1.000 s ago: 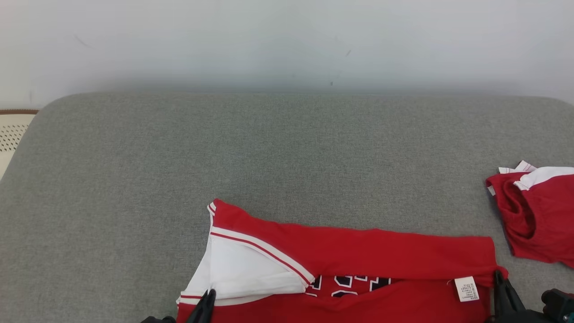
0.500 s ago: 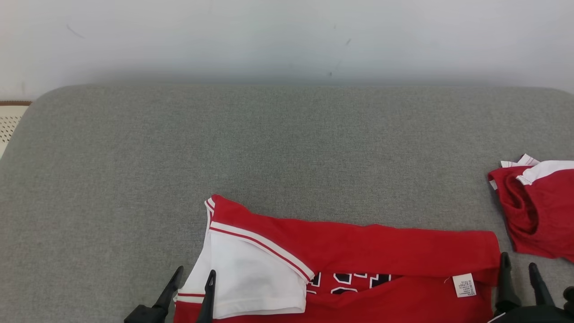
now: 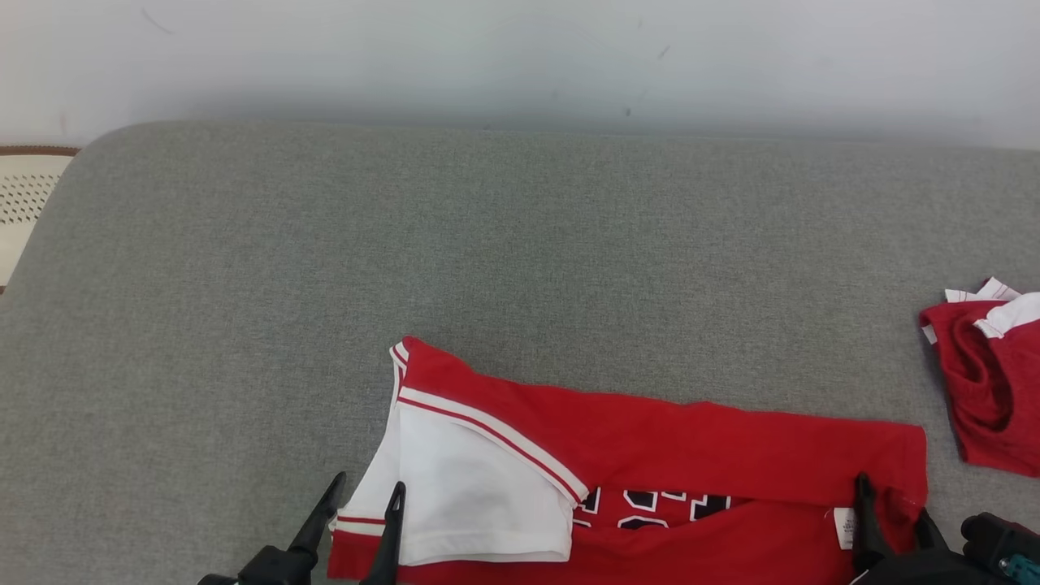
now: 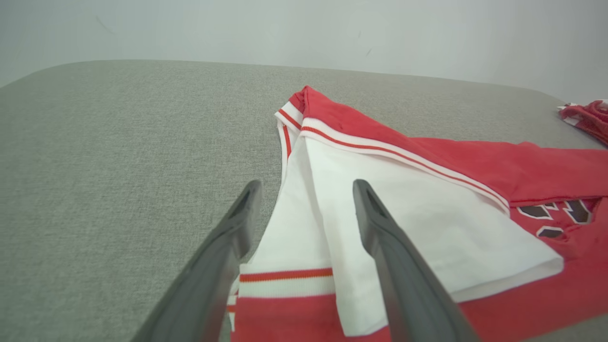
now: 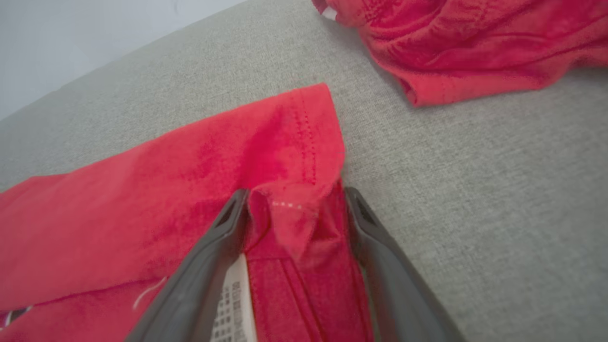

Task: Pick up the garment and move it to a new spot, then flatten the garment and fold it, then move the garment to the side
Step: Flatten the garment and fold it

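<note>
1. A red basketball-style garment (image 3: 691, 439) lies folded lengthwise at the near edge of a grey upholstered surface (image 3: 520, 244). Its long folded edge runs left to right, and dark numerals edged in white peek out below the fold.

2. The left gripper (image 3: 369, 481) stands spread wide at the garment's left end. In the left wrist view the left gripper (image 4: 306, 183) straddles the outer edge of the white sleeve (image 4: 403, 209), one finger over the grey fabric and the other over the sleeve, gripping nothing.

3. The right gripper (image 3: 892, 497) is also wide open at the garment's right end. In the right wrist view a puckered red hem corner stands loose between the fingers of the right gripper (image 5: 297, 191), and a white care label (image 5: 232, 304) shows beside the left-hand finger.

4. A second red garment (image 3: 991, 390) with white trim lies crumpled at the surface's right edge, apart from the folded one.

5. A pale wall (image 3: 520, 57) runs behind the surface.
</note>
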Tool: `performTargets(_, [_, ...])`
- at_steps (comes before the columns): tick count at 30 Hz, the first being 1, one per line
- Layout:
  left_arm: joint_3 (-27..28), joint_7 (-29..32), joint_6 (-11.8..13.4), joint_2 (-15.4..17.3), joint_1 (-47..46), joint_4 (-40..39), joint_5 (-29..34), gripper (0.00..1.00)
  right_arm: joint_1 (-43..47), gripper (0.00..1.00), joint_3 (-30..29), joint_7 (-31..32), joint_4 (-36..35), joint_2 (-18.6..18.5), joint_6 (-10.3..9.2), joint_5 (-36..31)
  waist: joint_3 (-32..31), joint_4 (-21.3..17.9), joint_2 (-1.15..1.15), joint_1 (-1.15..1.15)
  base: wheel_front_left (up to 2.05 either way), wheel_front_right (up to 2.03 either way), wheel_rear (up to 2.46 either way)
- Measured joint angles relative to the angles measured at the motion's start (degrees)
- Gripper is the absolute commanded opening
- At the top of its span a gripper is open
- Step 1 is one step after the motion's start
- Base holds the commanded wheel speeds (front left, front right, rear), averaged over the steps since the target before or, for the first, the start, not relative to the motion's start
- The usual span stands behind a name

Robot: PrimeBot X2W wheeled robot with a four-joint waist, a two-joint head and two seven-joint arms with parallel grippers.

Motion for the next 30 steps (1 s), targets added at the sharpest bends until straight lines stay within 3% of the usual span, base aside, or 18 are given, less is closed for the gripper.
performTargets(1, [0.04, 0.0, 0.0, 0.0, 0.01, -0.08, 0.01, 1.0, -0.28, 0.83, 1.02, -0.15, 0.48, -0.29, -0.01, 0.64, 0.1, 0.11, 0.0, 0.0, 0.0, 0.0, 0.0])
performTargets(3, [0.08, 0.0, 0.0, 0.01, 0.03, -0.21, 0.04, 1.0, -0.73, 0.3, 2.65, -0.24, 1.36, -0.96, -0.02, 1.65, 0.23, 0.19, -0.01, 0.0, 0.0, 0.0, 0.0])
performTargets(4, [-0.04, 0.0, -0.03, 0.01, 0.04, -0.29, 0.04, 1.0, -0.83, 0.09, 3.54, -0.35, 1.65, -1.13, -0.02, 2.25, 0.26, 0.16, -0.01, 0.0, 0.0, 0.0, 0.0])
performTargets(5, [-0.15, 0.0, -0.16, 0.01, 0.04, -0.4, 0.04, 1.0, -0.98, 0.0, 4.54, -0.37, 1.92, -1.32, -0.01, 2.8, 0.29, 0.11, 0.0, 0.0, 0.0, 0.0, 0.0])
performTargets(9, [-0.97, 0.0, -0.1, 0.01, 0.02, -0.66, -0.12, 1.0, -1.74, 0.0, 4.61, -0.1, 1.96, -1.93, 0.12, 3.44, 0.35, -0.29, 0.0, 0.0, 0.0, 0.0, 0.0])
performTargets(19, [-1.85, 0.0, 0.1, -0.01, 0.01, -0.54, -0.54, 1.0, -3.49, 0.0, -4.03, 0.44, -4.5, -4.65, 0.08, -2.5, -0.13, -1.01, 0.01, 0.0, 0.0, 0.0, 0.0])
performTargets(25, [-1.69, 0.0, 0.13, -0.01, 0.38, 0.05, -0.77, 1.0, -3.4, 0.0, 1.2, 0.42, -11.03, -4.05, 0.07, -3.15, -1.03, -1.49, 0.01, 0.0, 0.0, 0.0, 0.0])
performTargets(30, [-1.88, 0.0, 0.09, 0.0, 1.41, 0.45, -1.51, 1.0, -2.91, 0.0, 11.81, 0.43, -16.27, -3.99, 0.07, -1.0, -2.11, -2.13, 0.01, 0.0, 0.0, 0.0, 0.0])
